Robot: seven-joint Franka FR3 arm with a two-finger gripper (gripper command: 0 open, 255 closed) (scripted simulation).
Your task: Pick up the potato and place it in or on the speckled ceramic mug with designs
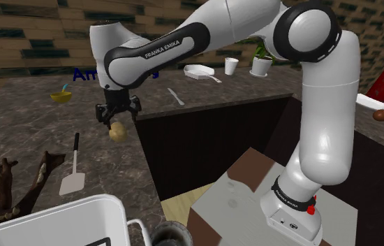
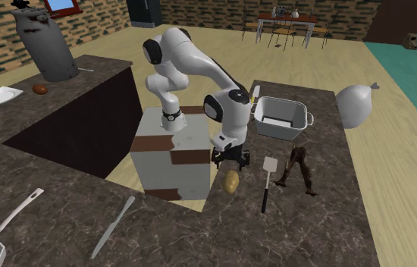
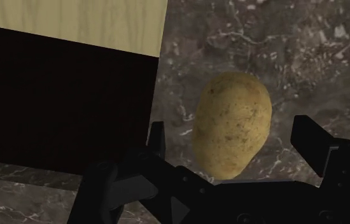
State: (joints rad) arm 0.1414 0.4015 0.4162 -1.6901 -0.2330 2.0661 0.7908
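The potato [image 3: 233, 124], a plump oval with dull tan, speckled skin, lies on the dark, white-veined counter [image 1: 30, 133], close to its edge. The black fingers [image 3: 314, 143] hang spread on either side of it, gripping nothing.

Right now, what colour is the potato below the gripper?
The potato is tan-yellow with small brown speckles; the wrist view shows it best.
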